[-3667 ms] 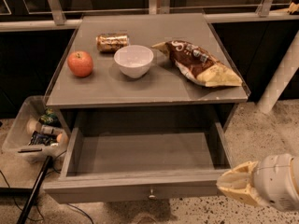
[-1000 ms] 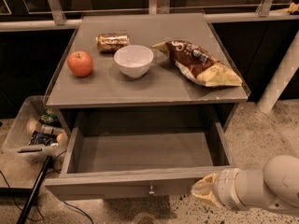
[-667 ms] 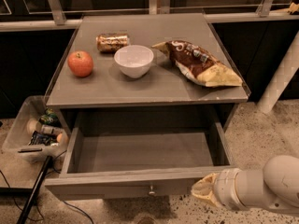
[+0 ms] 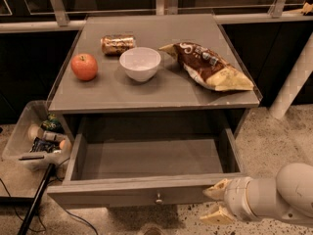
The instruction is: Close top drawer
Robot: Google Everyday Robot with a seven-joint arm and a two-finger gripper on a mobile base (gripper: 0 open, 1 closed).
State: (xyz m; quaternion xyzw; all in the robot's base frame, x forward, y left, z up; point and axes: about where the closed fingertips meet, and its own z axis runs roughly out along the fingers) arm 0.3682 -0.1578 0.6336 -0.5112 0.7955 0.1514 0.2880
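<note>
Our tool (image 4: 212, 203), spread, has slid in at five o'clock beside the top drawer (image 4: 107, 196) front; we still see it fully open.

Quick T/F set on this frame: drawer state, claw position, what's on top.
1. The drawer is pulled out. True.
2. The claw is shut on the knob. False: it is open, right of the knob, near the right end of the drawer front.
3. The apple lies inside the drawer. False: it sits on the cabinet top.
4. The bowl stands between the apple and the chip bag. True.
</note>
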